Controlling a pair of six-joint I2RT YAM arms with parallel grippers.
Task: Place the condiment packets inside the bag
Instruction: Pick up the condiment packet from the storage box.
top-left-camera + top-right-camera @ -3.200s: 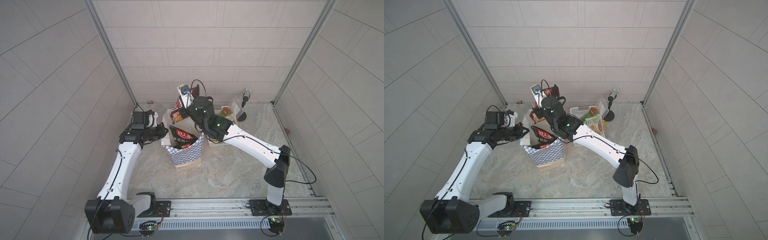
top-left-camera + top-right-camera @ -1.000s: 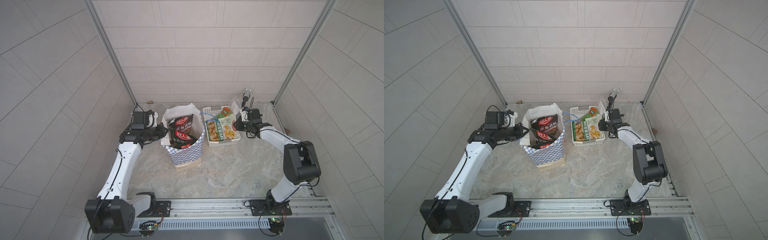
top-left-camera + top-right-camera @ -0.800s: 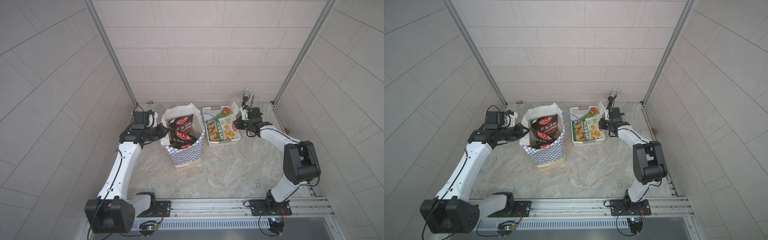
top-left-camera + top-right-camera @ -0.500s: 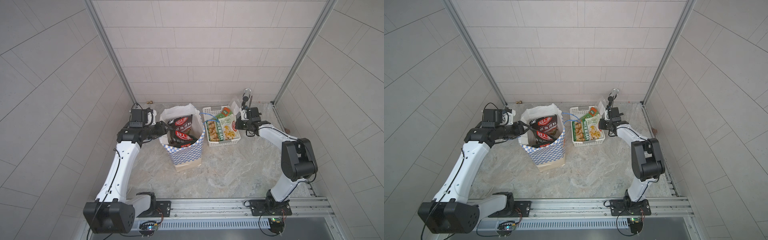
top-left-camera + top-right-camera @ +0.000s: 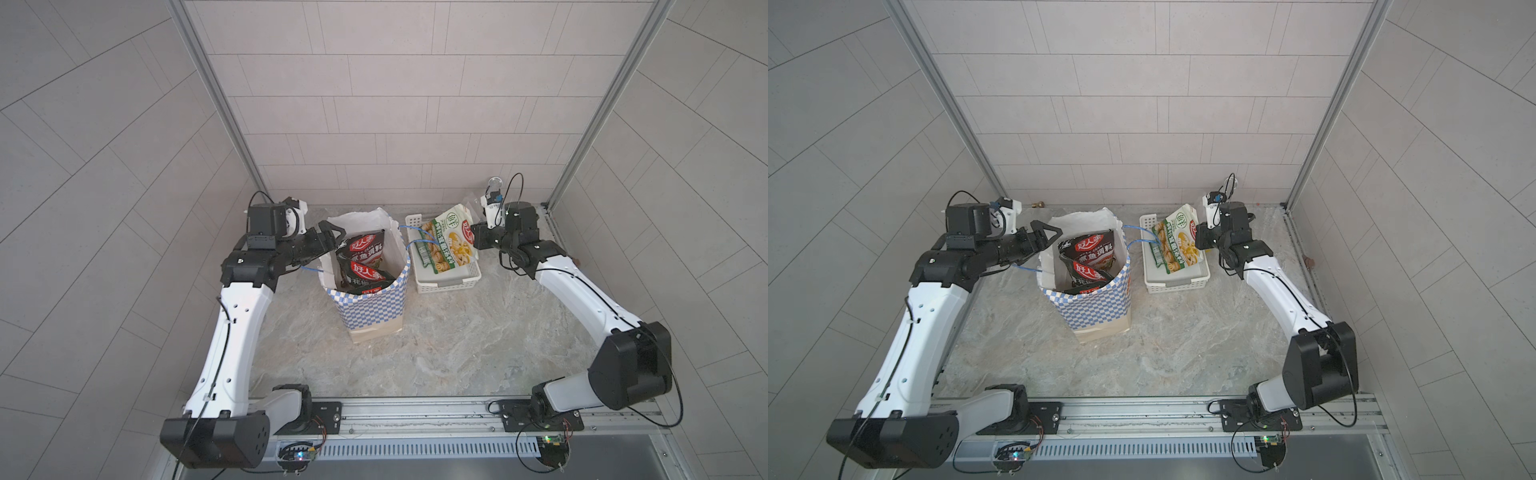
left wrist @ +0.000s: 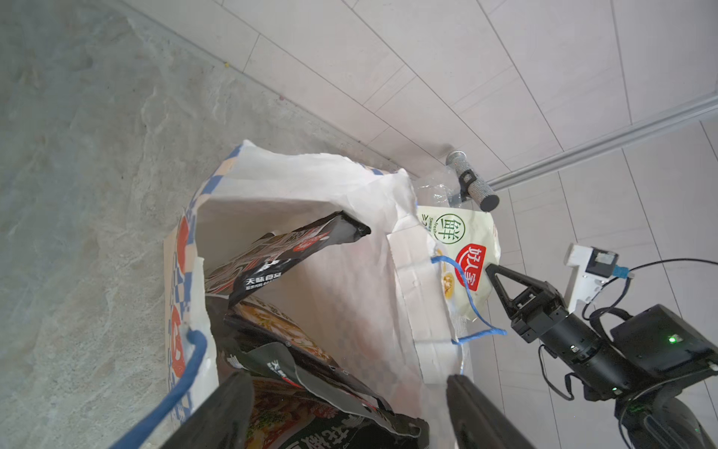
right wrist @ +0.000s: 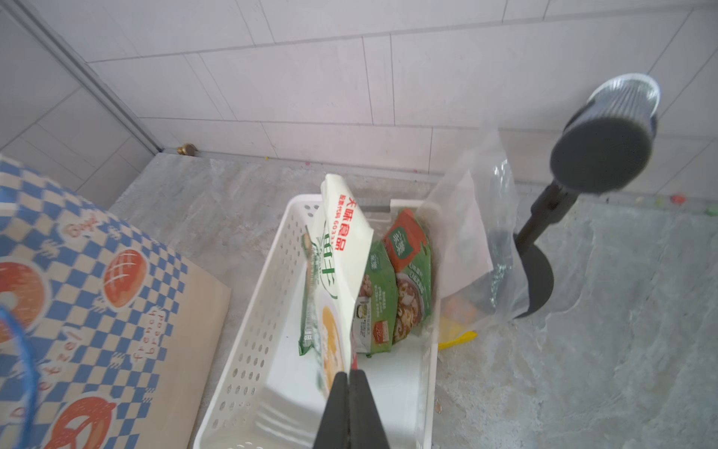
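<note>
The right gripper [image 7: 349,376] was seen closed on one edge of the cream packet [image 7: 338,252], which was held on edge over the white basket [image 7: 248,334], its long axis running away from the jaws. In both top views the bag [image 5: 374,307] [image 5: 1096,303] was found just beside the basket, on the side of the packet's free end, so the packet [image 5: 451,241] lay between the jaws and the bag's mouth. The right arm was therefore judged the one to carry it across, free end first, over the basket wall and the bag's rim.

The left gripper [image 5: 332,237] was set at the bag's opposite rim with its fingers [image 6: 233,404] well apart — nothing was seen gripped between them. Black packets [image 5: 365,249] were already standing inside the bag, towards the left gripper's side; the clearer room was judged to be on the basket side. Green packets [image 7: 408,272] were left lying in the basket.
</note>
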